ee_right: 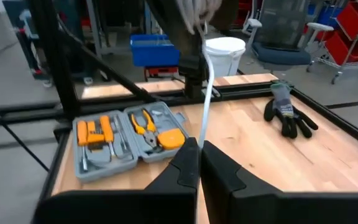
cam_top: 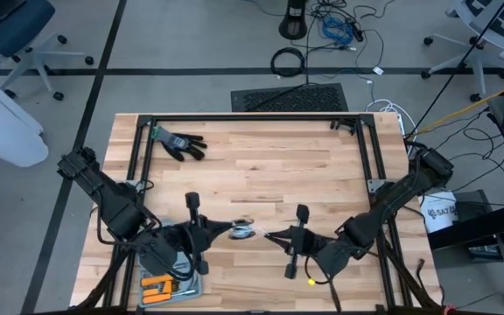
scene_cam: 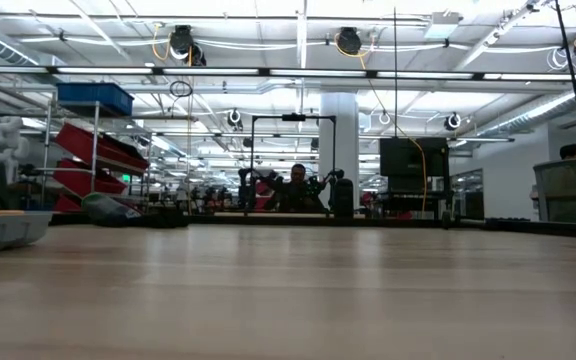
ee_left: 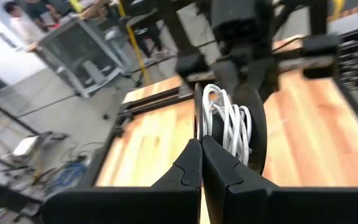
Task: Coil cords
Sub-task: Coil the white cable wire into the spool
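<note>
The cords show as a thin white cord wound on a small round black puck [ee_left: 229,124], which hangs over the table's near middle [cam_top: 242,233]. My left gripper [cam_top: 232,231] is shut on the puck, its fingertips [ee_left: 201,144] closed at the puck's edge. My right gripper [cam_top: 268,235] faces it from the right and is shut [ee_right: 199,146] on a loose strand of the white cord [ee_right: 207,87] that runs to the puck. The low view shows neither gripper. My left gripper pinches one black rim of the puck [ee_left: 197,121] between its two fingers, coming nearly level from the table's left. The puck stands on edge beyond the fingertips, clear of the table, with white turns of cord across its middle. My right gripper pinches a single strand of the white cord [ee_right: 204,127] between its fingertips, coming nearly level from the table's right. From the fingers the strand runs straight toward the puck in the other gripper, clear of the table.
A black glove [cam_top: 180,143] lies at the table's far left. An open grey tool case with orange tools [cam_top: 166,287] lies at the near left edge, under my left arm. A black metal frame [cam_top: 252,118] borders the table's far edge and sides.
</note>
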